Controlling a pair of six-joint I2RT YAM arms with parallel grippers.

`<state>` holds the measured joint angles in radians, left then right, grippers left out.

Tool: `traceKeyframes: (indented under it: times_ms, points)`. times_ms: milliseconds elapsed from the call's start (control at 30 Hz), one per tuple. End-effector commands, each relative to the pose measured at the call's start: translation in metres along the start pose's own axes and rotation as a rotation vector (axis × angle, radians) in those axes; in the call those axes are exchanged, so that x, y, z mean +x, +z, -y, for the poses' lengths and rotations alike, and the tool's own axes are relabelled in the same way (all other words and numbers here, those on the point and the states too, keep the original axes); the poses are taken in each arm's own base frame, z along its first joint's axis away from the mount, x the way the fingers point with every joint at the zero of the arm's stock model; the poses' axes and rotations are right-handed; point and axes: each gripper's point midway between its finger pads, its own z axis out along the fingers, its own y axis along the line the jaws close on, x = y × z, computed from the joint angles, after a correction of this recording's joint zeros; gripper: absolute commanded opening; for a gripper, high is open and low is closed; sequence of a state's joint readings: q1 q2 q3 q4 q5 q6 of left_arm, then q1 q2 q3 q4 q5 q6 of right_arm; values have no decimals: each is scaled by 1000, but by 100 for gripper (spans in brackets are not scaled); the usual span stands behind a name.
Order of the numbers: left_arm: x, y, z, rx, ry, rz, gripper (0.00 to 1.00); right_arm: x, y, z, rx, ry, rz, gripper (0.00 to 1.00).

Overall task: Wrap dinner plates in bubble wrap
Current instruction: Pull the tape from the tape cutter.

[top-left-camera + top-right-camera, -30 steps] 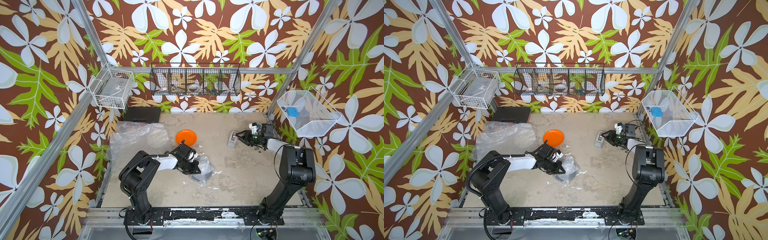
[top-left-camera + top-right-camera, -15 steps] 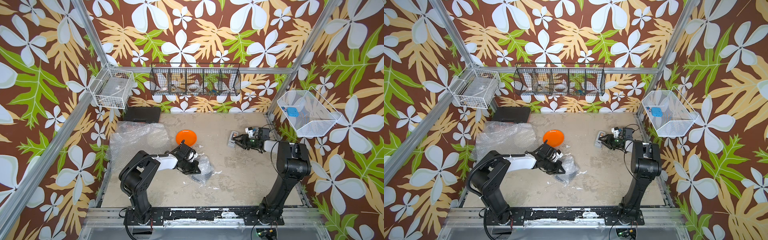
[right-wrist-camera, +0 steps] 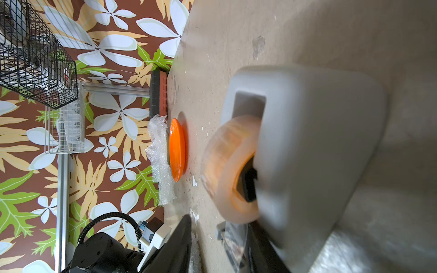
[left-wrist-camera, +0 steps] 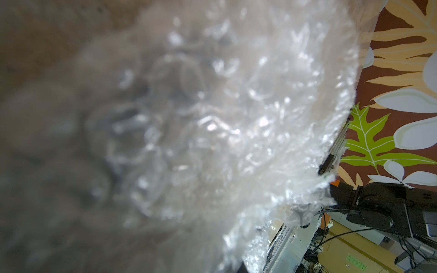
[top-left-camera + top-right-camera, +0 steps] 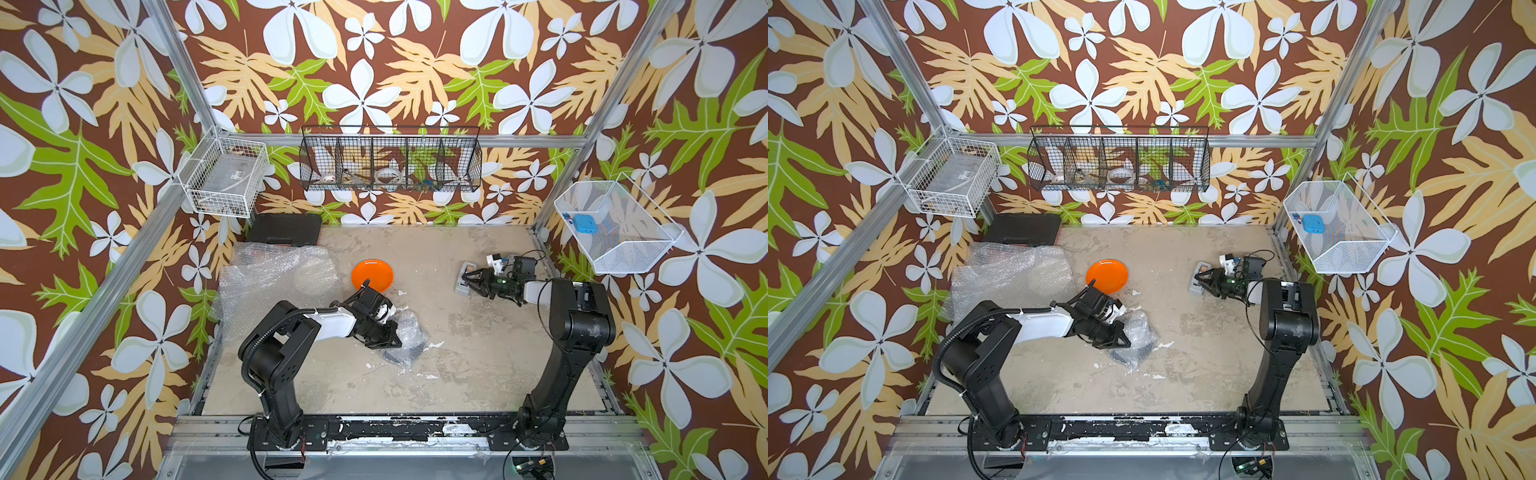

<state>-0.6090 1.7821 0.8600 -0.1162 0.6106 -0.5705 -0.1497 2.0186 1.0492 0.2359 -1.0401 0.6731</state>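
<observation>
An orange plate [image 5: 372,275] [image 3: 177,149] lies bare at mid-table. Beside it, flat sheets of bubble wrap [image 5: 274,278] cover the back left. A crumpled bundle of bubble wrap [image 5: 409,332] [image 4: 212,118] sits at the centre, and a black plate's rim [image 5: 397,357] shows under it. My left gripper [image 5: 392,337] is shut on this bundle, and the wrap hides its fingers in the left wrist view. At the right my right gripper [image 5: 468,279] [image 3: 212,227] reaches a grey tape dispenser [image 5: 462,279] [image 3: 307,151], jaws apart, with a clear tape end [image 3: 233,238] by one finger.
A black case [image 5: 286,228] lies at the back left corner. Wire baskets hang on the left wall [image 5: 226,183], back wall [image 5: 390,160] and right wall [image 5: 615,226]. White flecks [image 5: 434,345] dot the concrete tabletop [image 5: 478,365].
My right gripper has slid in to the tape dispenser and its jaws have narrowed. The left gripper and the bundle have stayed put.
</observation>
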Motion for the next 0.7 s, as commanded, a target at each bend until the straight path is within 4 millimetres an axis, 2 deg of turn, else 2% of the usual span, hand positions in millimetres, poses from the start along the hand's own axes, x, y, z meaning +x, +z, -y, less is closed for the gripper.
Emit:
traceKeyframes:
  times_ms: [0,667]
  points:
    - [16,0,-31,-135,-64,-42,0,9,4,15,41,70,-15,38]
    - [18,0,-34,-151,-75,-46,0,13,6,22,50,88,-27,3]
